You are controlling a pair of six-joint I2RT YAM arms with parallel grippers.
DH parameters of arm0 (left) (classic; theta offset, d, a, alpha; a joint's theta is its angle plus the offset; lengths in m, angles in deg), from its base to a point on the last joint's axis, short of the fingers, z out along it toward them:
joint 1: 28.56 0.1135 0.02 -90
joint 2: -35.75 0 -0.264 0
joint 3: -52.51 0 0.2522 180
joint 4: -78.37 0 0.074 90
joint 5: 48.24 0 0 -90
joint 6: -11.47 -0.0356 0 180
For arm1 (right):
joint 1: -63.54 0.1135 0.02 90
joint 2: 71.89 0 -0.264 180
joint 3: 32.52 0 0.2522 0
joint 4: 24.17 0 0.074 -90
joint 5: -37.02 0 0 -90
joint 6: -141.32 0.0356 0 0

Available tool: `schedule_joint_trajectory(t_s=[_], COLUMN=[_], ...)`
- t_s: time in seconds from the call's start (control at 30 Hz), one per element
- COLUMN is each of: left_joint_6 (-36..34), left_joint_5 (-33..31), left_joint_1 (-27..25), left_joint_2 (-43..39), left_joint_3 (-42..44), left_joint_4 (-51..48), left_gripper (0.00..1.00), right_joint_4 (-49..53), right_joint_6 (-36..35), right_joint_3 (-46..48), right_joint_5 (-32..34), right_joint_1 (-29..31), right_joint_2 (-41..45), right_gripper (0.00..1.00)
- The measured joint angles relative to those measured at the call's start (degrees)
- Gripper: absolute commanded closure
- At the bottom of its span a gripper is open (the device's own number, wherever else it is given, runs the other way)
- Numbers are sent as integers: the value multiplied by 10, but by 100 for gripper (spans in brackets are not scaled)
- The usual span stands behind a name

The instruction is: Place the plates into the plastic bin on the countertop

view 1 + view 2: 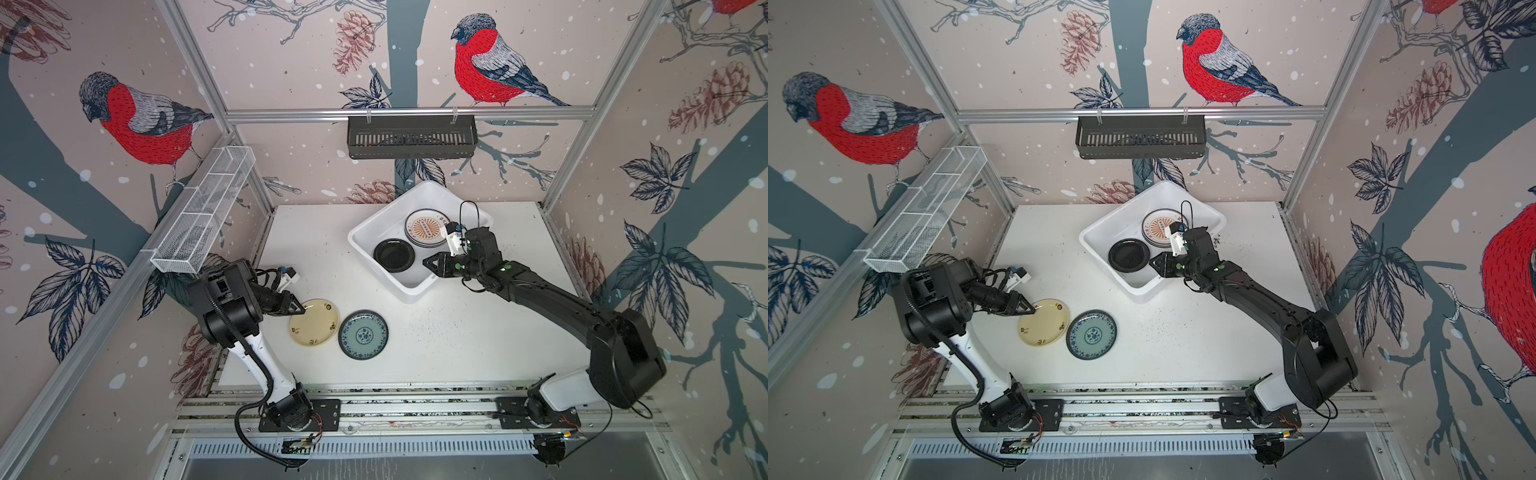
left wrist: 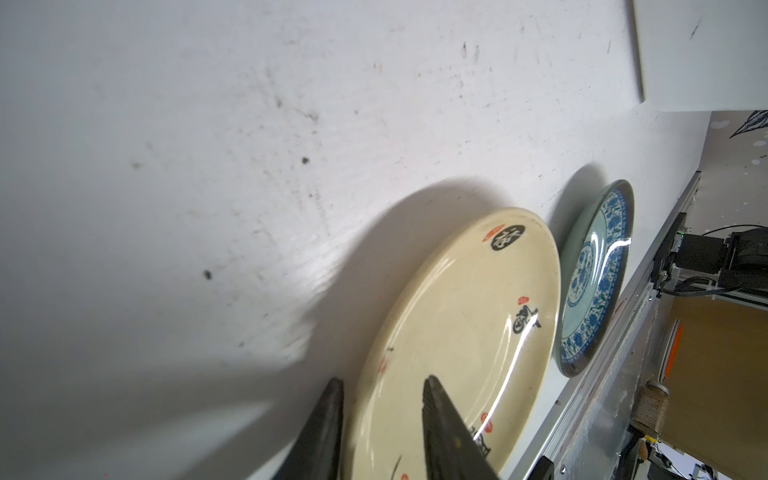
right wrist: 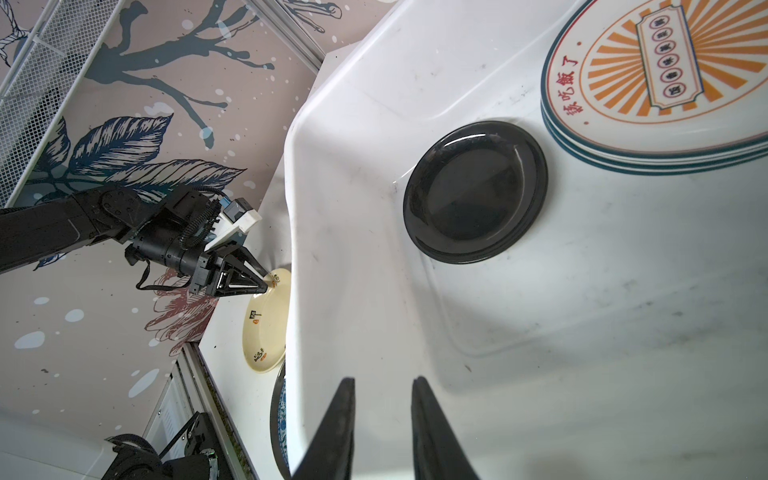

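Cream-yellow plate (image 1: 313,322) flat on bench (image 1: 457,332), rim between part-open jaws of my left end effector (image 2: 382,380), unclamped. Shallow rim bite could slip or shove it into teal plate (image 1: 363,334) just beyond. Right end effector (image 3: 383,380) released, empty, above plastic bin (image 1: 411,291).

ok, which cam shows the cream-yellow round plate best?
Left wrist: cream-yellow round plate close up, rim between the jaws of the left gripper. Both top views show the plate nearly whole but small; right wrist sees it partly behind the white plastic bin.
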Motion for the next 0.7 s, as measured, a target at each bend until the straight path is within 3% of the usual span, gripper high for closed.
schedule_joint_trajectory(t_s=[0.7], left_joint_6=[13], left_joint_5=[6], left_joint_1=[-1], left_joint_2=[-5], left_joint_3=[17], left_joint_4=[28], left_gripper=[88], right_joint_4=[-9], right_joint_6=[2], right_joint_3=[4], right_joint_5=[0], right_joint_1=[1], right_joint_2=[-7], right_gripper=[75])
